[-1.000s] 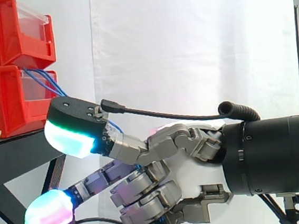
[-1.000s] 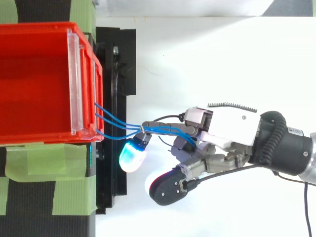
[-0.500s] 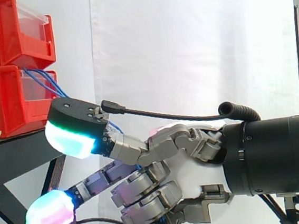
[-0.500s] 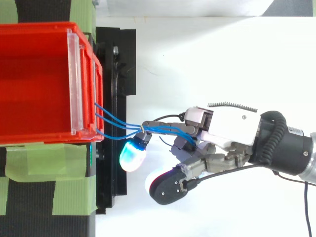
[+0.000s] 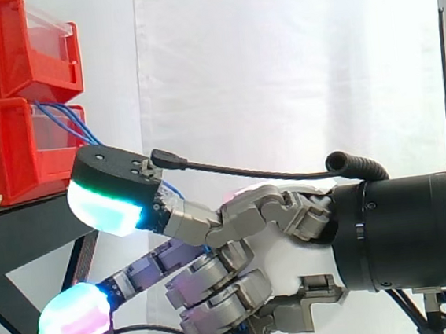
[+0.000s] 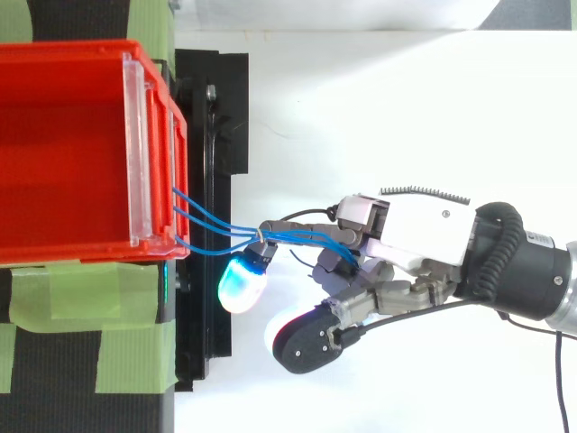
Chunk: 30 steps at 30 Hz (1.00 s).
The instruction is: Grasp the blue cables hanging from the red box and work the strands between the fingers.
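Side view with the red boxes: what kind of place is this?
Probably a robot lab or test bench, not a home: red storage bins sit on a black stand, a white curtain hangs behind, and a robot hand grips blue cables.

The setting is recognised as a robotics laboratory, arranged as a test cell. A black stand [image 5: 31, 225] is placed before a white curtain [image 5: 277, 67], by which whatever lies behind the stand is screened off. On top of the stand two red bins [image 5: 11, 100] of the parts-storage kind are stacked, and beside them the stand's top is crossed by strips of green tape [image 6: 81, 334]. Thin blue cables [image 6: 216, 230] are led out of the lower bin's front, past the stand's edge. Just in front of the stand a robot arm's many-fingered hand [image 6: 415, 234] with glowing fingertip pads is seen, its fingers curled round those cables.
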Tool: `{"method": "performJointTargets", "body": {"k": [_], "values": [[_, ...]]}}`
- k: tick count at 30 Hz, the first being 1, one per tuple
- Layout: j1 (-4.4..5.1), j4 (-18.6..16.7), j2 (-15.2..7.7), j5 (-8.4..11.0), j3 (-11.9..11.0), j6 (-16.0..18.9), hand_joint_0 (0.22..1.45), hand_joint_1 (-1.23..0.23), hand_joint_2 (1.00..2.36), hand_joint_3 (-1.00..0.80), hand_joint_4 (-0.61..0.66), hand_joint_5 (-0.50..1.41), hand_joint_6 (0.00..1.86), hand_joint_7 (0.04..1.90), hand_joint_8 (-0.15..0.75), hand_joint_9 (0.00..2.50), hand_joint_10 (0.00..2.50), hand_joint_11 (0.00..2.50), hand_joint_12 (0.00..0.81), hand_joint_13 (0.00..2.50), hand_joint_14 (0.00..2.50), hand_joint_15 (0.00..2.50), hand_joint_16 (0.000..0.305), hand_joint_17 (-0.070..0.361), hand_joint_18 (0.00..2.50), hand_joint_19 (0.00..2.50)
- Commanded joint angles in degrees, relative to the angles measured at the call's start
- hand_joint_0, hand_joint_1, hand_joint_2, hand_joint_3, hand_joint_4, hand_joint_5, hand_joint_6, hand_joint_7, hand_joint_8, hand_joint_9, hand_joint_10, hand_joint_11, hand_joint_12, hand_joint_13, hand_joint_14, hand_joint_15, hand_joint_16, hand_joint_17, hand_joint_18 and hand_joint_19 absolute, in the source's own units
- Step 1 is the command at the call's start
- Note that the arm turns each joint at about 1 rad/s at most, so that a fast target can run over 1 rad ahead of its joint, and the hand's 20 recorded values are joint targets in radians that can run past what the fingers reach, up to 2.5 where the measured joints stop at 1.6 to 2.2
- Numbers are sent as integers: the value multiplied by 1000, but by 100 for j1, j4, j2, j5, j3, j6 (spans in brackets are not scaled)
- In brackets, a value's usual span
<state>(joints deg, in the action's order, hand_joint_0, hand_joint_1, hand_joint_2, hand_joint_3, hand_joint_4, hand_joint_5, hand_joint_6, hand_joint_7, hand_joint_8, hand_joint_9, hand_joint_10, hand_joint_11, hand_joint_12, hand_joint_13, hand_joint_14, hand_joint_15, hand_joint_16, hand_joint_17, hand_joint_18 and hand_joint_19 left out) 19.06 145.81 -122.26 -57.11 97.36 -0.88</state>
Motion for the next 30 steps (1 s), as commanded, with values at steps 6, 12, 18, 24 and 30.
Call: {"method": "performJointTargets", "body": {"k": [6,12,18,24,30], "values": [[2,0,0,-2,-6,0,778,-569,1000,-988,370,204,9,1199,508,1567,2500,2500,657,1887,2500,1740,222,166,2338,760],[2,0,0,-2,3,0,777,-567,1000,-986,367,203,9,1198,507,1567,2500,2500,656,1886,2500,1736,223,168,2341,756],[-7,0,0,-2,-6,0,776,-566,1000,-986,369,201,8,1193,514,1567,2500,2500,655,1881,2500,1707,221,166,2335,757],[-7,0,0,-2,3,0,776,-564,1000,-988,373,200,9,1191,508,1566,2500,2500,653,1884,2500,1725,221,165,2334,760],[-16,0,0,-2,-6,0,776,-563,1000,-987,377,201,9,1191,507,1568,2500,2500,647,1881,2500,1733,220,165,2339,747]]}}
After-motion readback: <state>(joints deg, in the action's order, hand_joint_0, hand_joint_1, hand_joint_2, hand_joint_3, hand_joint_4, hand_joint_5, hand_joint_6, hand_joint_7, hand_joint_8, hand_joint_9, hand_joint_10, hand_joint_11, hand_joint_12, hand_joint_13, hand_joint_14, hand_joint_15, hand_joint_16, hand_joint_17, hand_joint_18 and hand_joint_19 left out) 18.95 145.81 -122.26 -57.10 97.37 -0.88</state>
